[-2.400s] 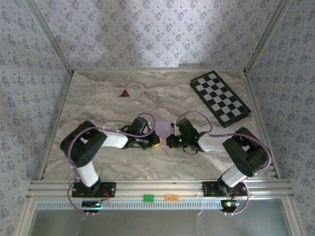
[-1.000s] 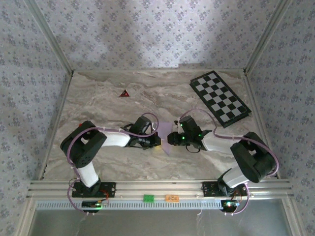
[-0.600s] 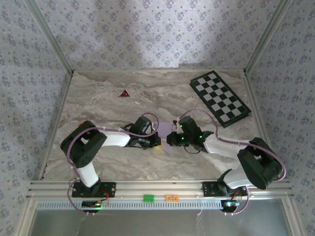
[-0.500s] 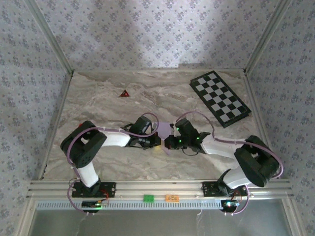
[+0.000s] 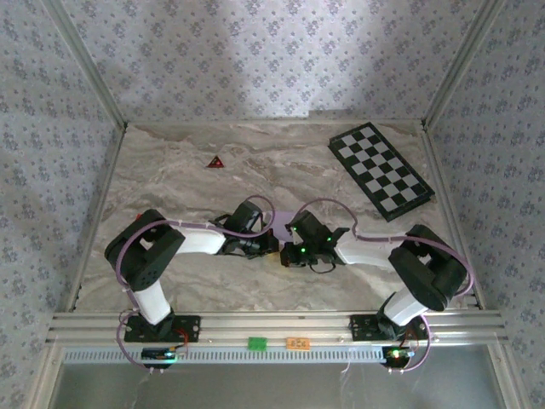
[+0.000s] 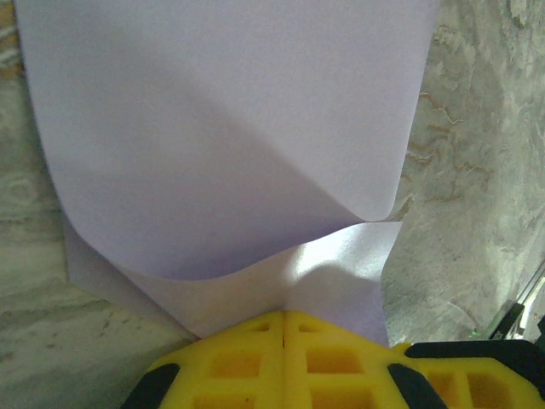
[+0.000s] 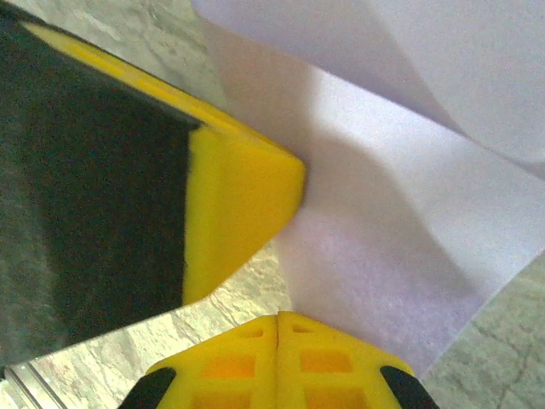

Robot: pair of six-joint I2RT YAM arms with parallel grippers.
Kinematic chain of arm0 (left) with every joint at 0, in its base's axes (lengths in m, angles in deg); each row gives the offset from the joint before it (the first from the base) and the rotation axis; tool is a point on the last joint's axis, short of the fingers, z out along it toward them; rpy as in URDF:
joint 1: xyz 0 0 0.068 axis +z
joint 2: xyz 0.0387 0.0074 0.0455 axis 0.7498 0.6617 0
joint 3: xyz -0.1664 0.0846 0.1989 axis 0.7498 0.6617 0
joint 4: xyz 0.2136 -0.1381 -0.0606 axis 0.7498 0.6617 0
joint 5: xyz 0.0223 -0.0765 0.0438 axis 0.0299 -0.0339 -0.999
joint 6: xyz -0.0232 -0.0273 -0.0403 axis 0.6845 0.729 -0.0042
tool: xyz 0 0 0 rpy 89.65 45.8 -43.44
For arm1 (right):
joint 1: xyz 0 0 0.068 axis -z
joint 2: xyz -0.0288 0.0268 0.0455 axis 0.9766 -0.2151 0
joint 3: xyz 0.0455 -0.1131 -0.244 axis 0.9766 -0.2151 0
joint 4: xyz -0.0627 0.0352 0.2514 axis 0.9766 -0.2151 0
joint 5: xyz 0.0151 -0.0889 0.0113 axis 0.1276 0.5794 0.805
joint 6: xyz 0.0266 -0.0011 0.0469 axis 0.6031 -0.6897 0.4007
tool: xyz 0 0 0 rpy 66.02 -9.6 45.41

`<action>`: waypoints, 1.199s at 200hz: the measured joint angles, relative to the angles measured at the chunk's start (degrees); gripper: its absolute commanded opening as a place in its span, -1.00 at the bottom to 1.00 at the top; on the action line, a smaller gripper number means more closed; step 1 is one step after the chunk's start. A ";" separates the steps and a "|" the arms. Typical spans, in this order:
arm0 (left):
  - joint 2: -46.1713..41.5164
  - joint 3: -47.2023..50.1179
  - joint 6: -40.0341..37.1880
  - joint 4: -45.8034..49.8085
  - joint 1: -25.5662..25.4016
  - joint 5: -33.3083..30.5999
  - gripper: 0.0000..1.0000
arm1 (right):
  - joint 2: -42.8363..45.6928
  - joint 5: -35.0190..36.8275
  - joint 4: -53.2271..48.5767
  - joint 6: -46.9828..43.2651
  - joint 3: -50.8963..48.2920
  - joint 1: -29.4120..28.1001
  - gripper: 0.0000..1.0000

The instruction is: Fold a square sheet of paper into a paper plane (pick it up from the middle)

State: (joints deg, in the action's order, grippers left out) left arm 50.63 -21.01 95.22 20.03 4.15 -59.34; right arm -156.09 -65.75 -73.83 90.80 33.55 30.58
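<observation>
Your grey-veined marble-patterned tabletop (image 5: 170, 179) carries the black-and-white checkered board (image 5: 381, 170) at the far right, well apart from the work. Both arms meet low over the middle near part of the tabletop, and the task's thing is there: the square sheet of thin pale lilac paper (image 6: 230, 128), held between the two tools just above the surface.

Judge the task as early. In the left wrist view one layer of the sheet curls softly over a second layer beneath it, with a rounded corner and no sharp edge. I read that as a bend, not a pressed crease. You have no centre crease, no pointed nose and no wings, so nearly all the folding is left, and the paper plane is not yet formed.

Your left tool (image 6: 283, 317) has its yellow pads pressed together, with the lower layer of the sheet running straight into the seam, so it is clamped on the paper's edge. Your right tool (image 7: 277, 319) likewise has its pads together. The sheet's edge reaches its seam, so I take it as pinching the paper too, close beside what looks like a yellow-padded finger of the left tool.

The small dark red triangle (image 5: 215, 162) lies far back on the left, untouched.
</observation>
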 measured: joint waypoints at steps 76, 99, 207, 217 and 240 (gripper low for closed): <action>0.00 0.00 0.00 0.00 -0.02 -0.02 -1.00 | 5.44 0.46 -1.11 1.18 -2.99 -0.57 -1.00; 0.00 0.00 0.00 0.00 -0.02 -0.02 -1.00 | 5.35 0.44 -1.03 1.49 -1.29 -0.61 -1.00; 0.00 0.00 0.02 -0.11 -0.22 -0.57 -1.00 | 0.20 -3.52 12.66 6.91 -6.78 1.57 -0.96; 0.02 0.00 0.02 -0.11 -0.22 -0.59 -1.00 | 1.27 -3.98 13.73 7.52 -8.37 1.66 -0.96; 0.02 0.00 0.04 -0.22 -0.28 -0.61 -1.00 | 4.02 -4.66 14.03 8.46 -11.21 1.99 -0.96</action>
State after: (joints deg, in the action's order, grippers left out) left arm 50.65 -21.01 95.27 19.81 3.86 -59.95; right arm -152.07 -70.40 -59.80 99.26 22.34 32.57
